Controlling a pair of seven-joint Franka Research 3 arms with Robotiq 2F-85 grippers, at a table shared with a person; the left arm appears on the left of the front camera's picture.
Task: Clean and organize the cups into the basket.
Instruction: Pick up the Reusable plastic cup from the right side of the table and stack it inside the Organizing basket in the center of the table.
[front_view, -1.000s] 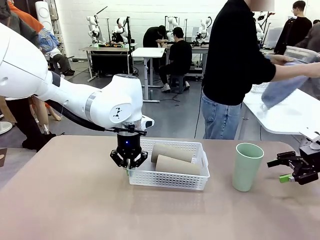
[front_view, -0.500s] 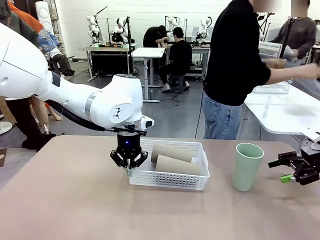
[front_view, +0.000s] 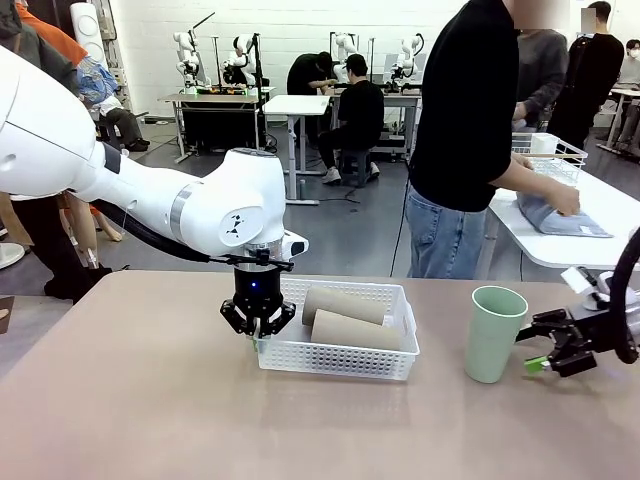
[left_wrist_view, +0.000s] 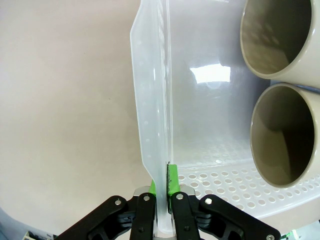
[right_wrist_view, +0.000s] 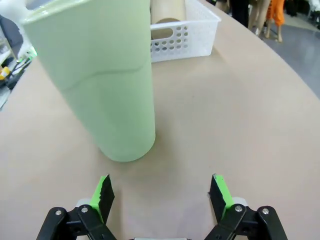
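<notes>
What walls and picture edges keep from sight

In the front view the left gripper's (front_view: 256, 341) fingertips are lost against the basket's (front_view: 330, 358) near corner, and its lattice wall screens the lower sides of the two brown cups (front_view: 345, 303); the right arm (front_view: 606, 284) runs off the right edge (the right gripper (front_view: 541, 352) stays in frame); the left wrist view crops both brown cups at its right edge, and the pinched wall covers much of the green pads (left_wrist_view: 172, 181); the right wrist view cuts the mint cup's (right_wrist_view: 100, 80) rim at the top.

White arm (front_view: 130, 175), black gripper (front_view: 257, 341), green pads (left_wrist_view: 172, 179)
</notes>
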